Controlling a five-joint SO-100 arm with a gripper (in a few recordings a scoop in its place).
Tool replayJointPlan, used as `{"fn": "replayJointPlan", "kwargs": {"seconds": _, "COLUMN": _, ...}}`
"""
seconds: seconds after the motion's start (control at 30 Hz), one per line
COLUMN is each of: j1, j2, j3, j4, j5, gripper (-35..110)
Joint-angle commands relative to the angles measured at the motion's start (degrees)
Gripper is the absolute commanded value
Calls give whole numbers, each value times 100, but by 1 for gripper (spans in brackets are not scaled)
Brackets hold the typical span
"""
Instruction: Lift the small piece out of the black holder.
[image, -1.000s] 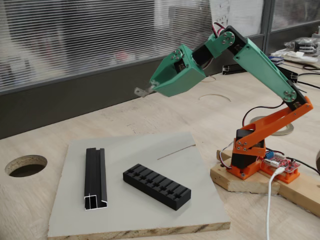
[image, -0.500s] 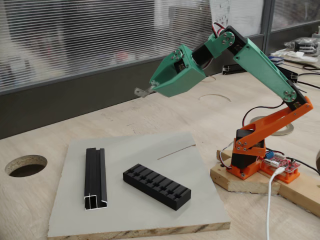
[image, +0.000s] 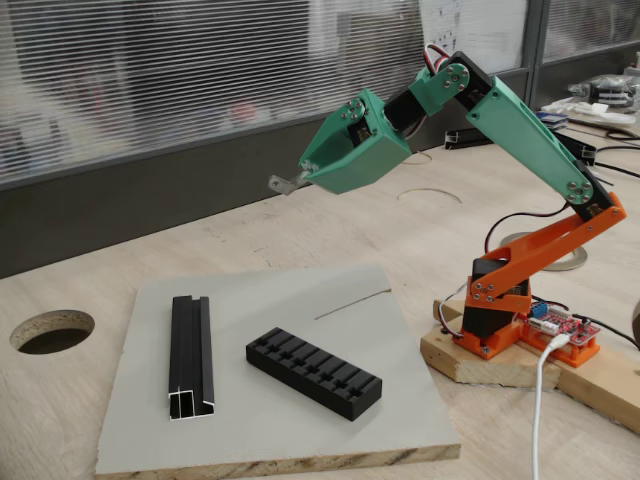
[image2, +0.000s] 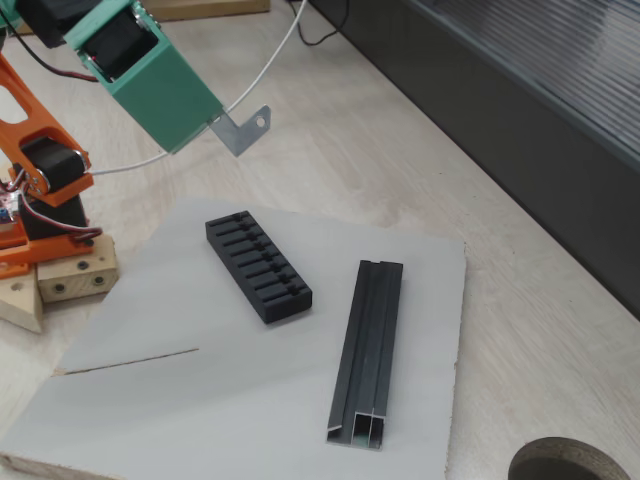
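We see the small piece (image2: 243, 130) up in the air, pinched in the claw (image2: 215, 125), with its holed tab sticking out past the green housing, well above the black holder (image2: 258, 267) and out away from the robot's orange base. In the other fixed view the same grey bracket (image: 285, 183) pokes from the claw tip (image: 300, 180), high over the holder (image: 314, 372) and clear of it, nothing touching. We judge the lift itself as done: the piece is out of the slots, the holder sits on the grey board (image2: 420, 300) with its row of slots looking empty, and the black channel rail (image2: 366, 350) lies just beside the holder on that board, untouched. What is left, as far as we can tell, is little: keeping the grip firm so the thin bracket does not slip or twist out of the claw.
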Motion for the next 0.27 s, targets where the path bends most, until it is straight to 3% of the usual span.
{"fn": "replayJointPlan", "kwargs": {"seconds": 0.0, "j1": 88, "j2": 211, "j3": -9, "j4": 0, "j5": 97, "gripper": 8}}
{"fn": "replayJointPlan", "kwargs": {"seconds": 0.23, "j1": 88, "j2": 211, "j3": -9, "j4": 35, "j5": 97, "gripper": 8}}
